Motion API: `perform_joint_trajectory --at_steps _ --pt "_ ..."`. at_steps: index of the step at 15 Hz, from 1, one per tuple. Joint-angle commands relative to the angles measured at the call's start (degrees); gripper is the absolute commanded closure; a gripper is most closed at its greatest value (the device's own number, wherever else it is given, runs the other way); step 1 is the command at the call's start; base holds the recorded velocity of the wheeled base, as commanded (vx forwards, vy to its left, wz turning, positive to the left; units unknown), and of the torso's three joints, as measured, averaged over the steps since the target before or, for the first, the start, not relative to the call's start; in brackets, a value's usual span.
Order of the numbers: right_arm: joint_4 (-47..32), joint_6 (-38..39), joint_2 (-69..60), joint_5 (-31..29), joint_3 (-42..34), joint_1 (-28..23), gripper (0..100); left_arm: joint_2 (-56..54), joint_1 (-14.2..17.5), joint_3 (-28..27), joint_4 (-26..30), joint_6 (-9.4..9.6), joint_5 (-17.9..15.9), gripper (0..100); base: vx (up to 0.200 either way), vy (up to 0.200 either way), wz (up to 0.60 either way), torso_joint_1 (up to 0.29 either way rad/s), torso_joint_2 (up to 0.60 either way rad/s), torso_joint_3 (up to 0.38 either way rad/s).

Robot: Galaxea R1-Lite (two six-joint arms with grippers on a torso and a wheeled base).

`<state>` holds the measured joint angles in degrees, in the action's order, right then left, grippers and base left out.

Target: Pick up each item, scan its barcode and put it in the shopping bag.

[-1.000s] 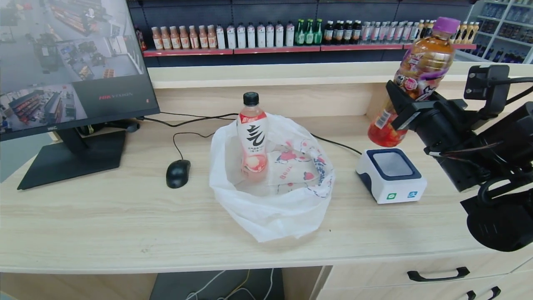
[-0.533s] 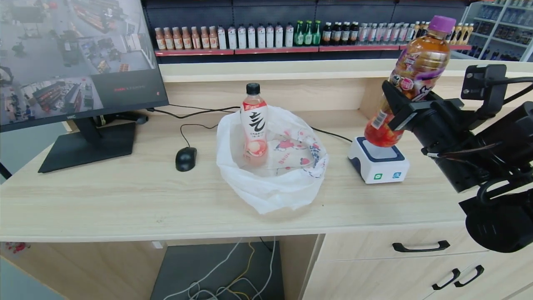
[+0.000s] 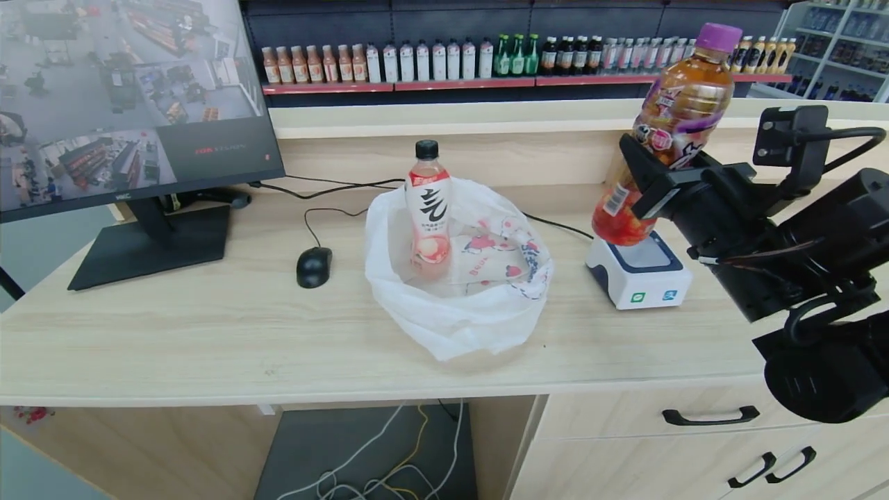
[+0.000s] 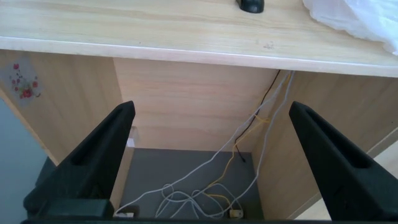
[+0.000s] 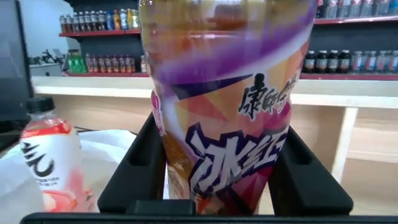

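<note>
**Tea bottle held over the scanner at a shop counter**

The right gripper (image 3: 656, 177) is clamped on a purple-capped tea bottle (image 3: 684, 104). It holds the bottle tilted, base down, above the white barcode scanner (image 3: 642, 274); whether the two touch cannot be told. Just left of the scanner on the pale wooden counter (image 3: 208, 333) sits the white plastic shopping bag (image 3: 451, 323). Its mouth is open, and a pink drink bottle (image 3: 428, 208) with a black cap stands upright inside. Further left lie a black mouse (image 3: 314, 267) and a monitor (image 3: 118, 97) (showing camera feeds of a shop). Behind the counter a red-edged shelf (image 3: 486, 82) carries a row of drink bottles. The left gripper (image 4: 211, 162) is above the level of the counter top, at its front edge, fingers wide apart and empty, facing loose cables (image 4: 211, 186) in the recess underneath
</note>
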<state>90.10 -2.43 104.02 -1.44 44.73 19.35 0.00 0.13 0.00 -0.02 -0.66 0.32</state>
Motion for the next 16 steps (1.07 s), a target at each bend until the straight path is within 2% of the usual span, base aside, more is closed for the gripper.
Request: perform_joint_trajectory --at_steps 1,6,16 --pt "-0.1 0.0 1.0 -0.1 0.4 0.5 100 0.0 0.0 0.0 0.0 -0.04 0.0 0 0.000 0.200 0.00 -0.002 0.00 0.002" --pt "-0.1 -0.8 2.0 -0.1 0.9 1.6 100 0.0 0.0 0.0 0.0 0.04 0.0 0 0.000 0.200 0.00 0.006 0.00 0.001" --pt "-0.1 -0.6 9.1 0.0 4.6 1.6 100 0.0 0.0 0.0 0.0 0.04 0.0 0 0.000 0.000 0.00 0.000 0.00 0.000"
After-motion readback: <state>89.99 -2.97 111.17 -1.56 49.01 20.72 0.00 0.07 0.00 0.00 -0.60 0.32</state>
